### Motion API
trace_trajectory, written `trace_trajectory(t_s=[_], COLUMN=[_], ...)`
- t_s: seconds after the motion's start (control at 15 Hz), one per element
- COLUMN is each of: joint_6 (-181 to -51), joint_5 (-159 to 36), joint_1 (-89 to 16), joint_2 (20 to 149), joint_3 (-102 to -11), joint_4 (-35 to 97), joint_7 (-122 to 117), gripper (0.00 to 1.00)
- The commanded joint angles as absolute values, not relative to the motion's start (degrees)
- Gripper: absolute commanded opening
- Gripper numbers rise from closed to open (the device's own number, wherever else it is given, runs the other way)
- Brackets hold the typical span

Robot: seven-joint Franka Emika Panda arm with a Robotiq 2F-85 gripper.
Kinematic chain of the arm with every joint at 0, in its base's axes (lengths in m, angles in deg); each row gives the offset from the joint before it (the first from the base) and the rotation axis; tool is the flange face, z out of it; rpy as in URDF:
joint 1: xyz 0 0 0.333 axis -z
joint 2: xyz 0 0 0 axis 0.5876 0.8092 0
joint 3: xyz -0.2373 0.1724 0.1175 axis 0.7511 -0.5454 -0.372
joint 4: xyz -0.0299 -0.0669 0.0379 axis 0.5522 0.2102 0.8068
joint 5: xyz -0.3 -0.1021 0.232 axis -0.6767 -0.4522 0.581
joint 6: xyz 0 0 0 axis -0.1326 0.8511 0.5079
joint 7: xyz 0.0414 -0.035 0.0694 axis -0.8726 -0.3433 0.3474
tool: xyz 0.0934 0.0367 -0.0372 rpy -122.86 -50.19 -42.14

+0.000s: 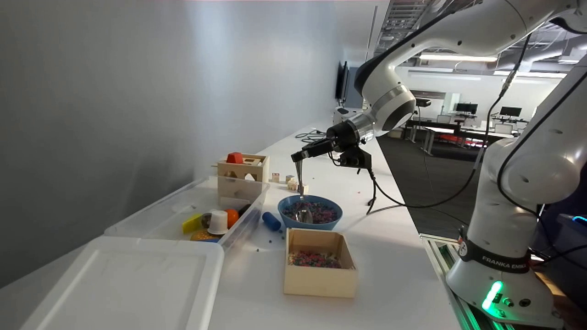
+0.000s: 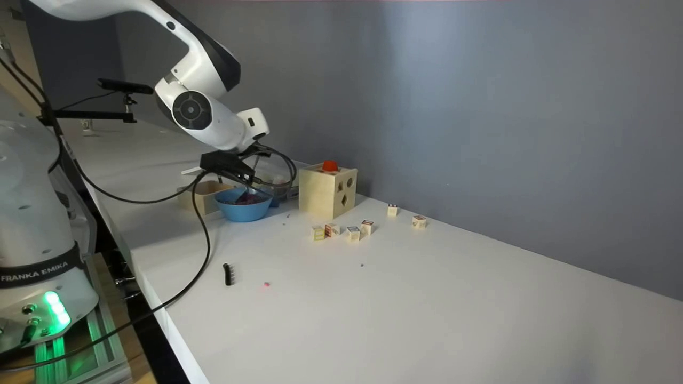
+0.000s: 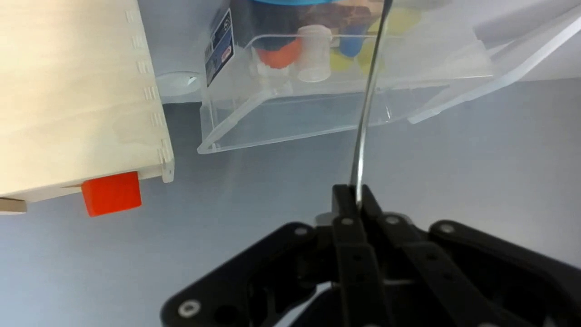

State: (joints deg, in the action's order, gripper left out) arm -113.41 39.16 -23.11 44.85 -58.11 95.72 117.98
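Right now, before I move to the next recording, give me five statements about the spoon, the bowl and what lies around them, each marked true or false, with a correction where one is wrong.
1. The gripper is shut on a metal spoon. True.
2. The spoon is held away from every container. False: its head is over or in the blue bowl.
3. Small coloured bits lie in the wooden box. True.
4. The blue bowl has no such bits. False: it holds them too.
5. A blue cylinder lies outside the clear bin. True.
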Motion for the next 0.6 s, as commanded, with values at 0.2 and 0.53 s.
trace_trajectory(t_s=[0.2, 0.53], joint_6=[-120.04, -115.76], joint_5=[44.03, 41.6], joint_1=[-21.45, -20.89], joint_2=[40.95, 36.45], joint_3=[-57.34, -55.1], joint_4=[96.41, 96.93], joint_7=[123.59, 121.17], gripper=[0.01, 0.01])
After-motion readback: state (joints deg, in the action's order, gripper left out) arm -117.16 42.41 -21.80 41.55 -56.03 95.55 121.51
